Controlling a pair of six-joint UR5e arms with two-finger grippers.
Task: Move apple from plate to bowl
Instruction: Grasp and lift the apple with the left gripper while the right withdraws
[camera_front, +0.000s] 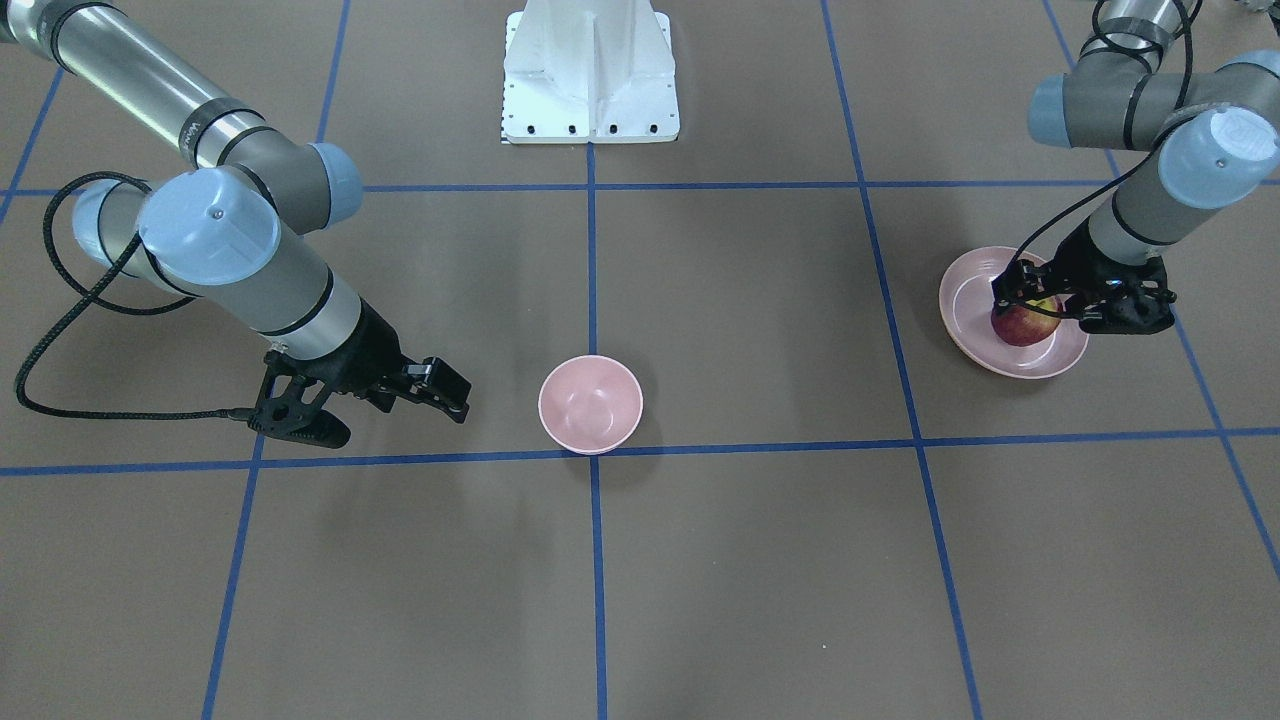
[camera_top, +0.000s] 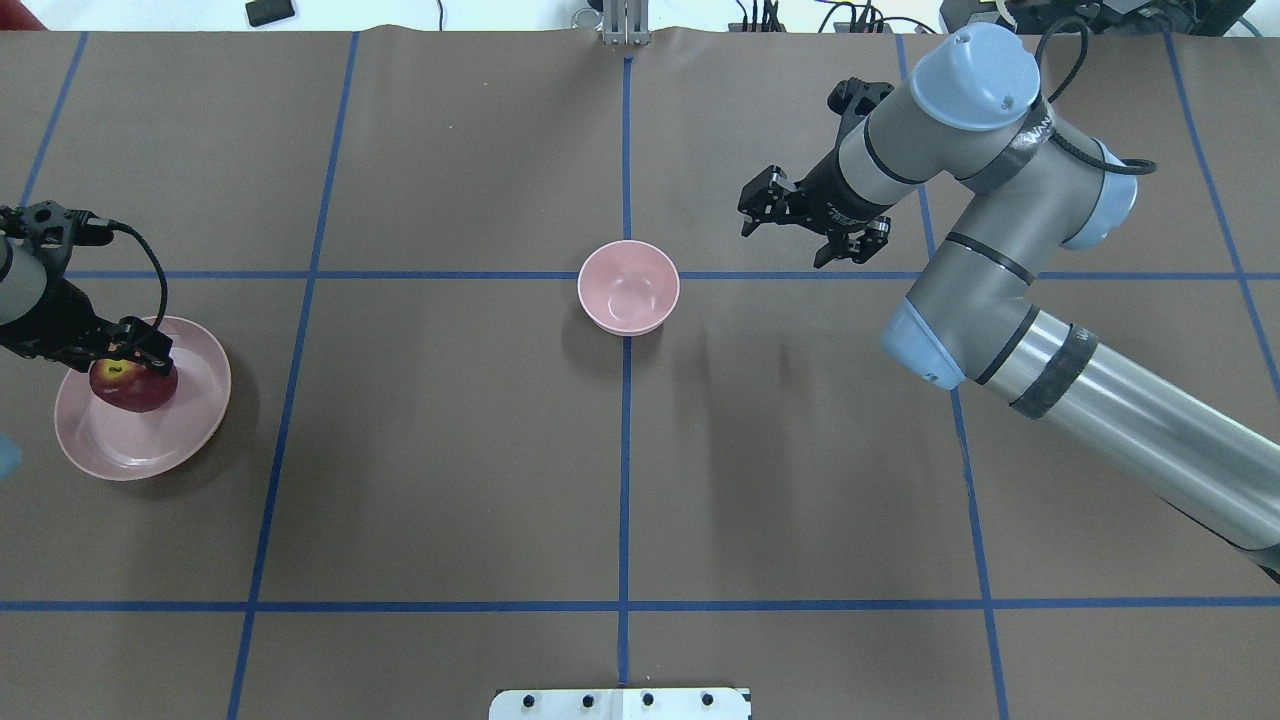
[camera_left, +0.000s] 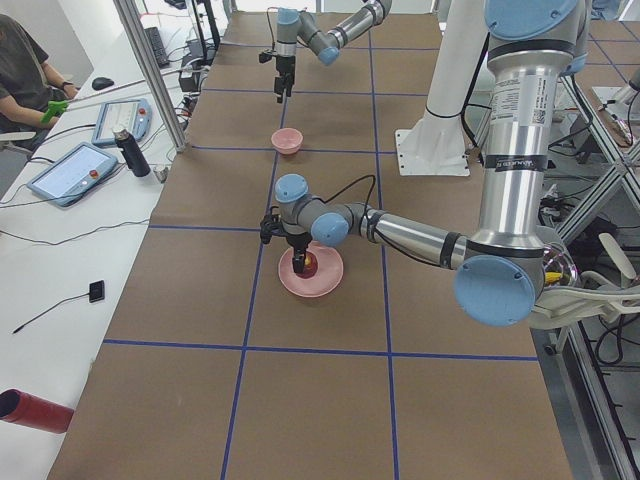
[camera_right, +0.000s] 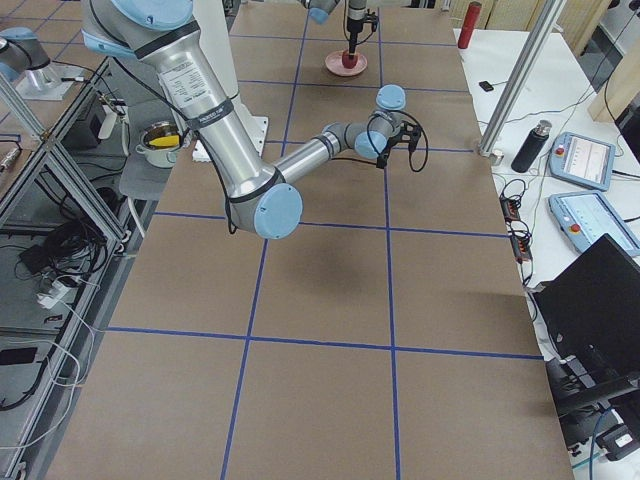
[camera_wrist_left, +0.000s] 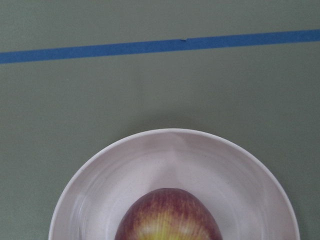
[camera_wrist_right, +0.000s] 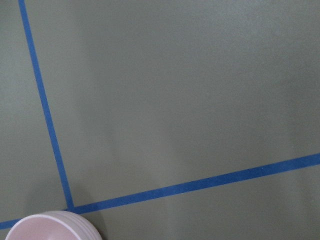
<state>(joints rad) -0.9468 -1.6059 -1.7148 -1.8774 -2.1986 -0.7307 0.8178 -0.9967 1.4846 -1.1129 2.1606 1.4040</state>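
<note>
The dark-red, yellow-topped apple (camera_top: 140, 392) sat on the plate (camera_top: 192, 428), the bowl (camera_top: 600, 300) at three o'clock. My left claw (camera_top: 122, 358) straddled the apple, grip impossible to tell.

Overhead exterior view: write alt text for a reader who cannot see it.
At far left, the left gripper is down over a dark-red apple lying on a pink plate. A small pink bowl stands empty at the centre; the right gripper hangs open to its right.
</note>
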